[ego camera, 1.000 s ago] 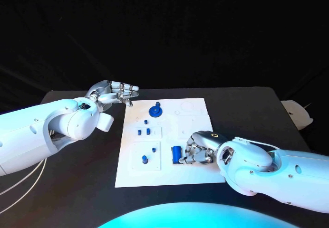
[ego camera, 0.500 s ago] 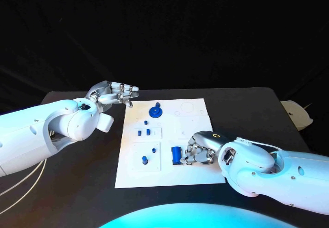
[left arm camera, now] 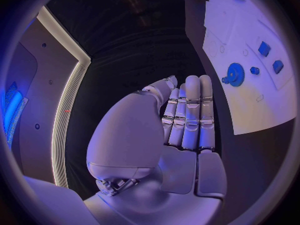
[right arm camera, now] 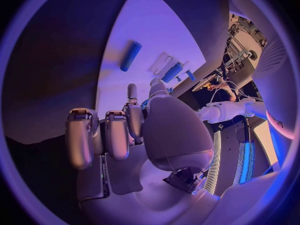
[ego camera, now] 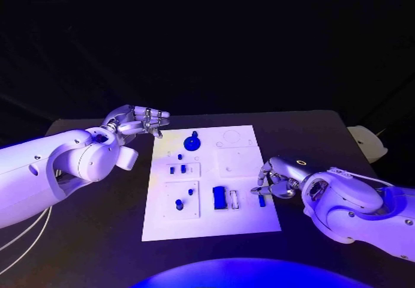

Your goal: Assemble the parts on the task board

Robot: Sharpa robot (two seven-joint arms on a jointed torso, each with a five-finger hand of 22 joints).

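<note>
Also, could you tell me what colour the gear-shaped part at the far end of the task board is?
The gear-shaped part is blue; the left wrist view shows it best.

Bare board lies just ahead of the right hand (ego camera: 275, 180), up to a slim blue peg (ego camera: 262, 200). A blue block (ego camera: 219, 197) stands farther on. Beside the left hand (ego camera: 138, 120), a blue gear (ego camera: 191, 143) sits on the task board (ego camera: 238, 162).

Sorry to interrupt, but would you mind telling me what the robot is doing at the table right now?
It is assembling small blue parts on the white task board. The right hand hovers at the board's right edge beside a slim blue peg, holding nothing. The left hand waits off the board's far left corner, empty, near the blue gear. A larger blue block sits mid-board.
</note>
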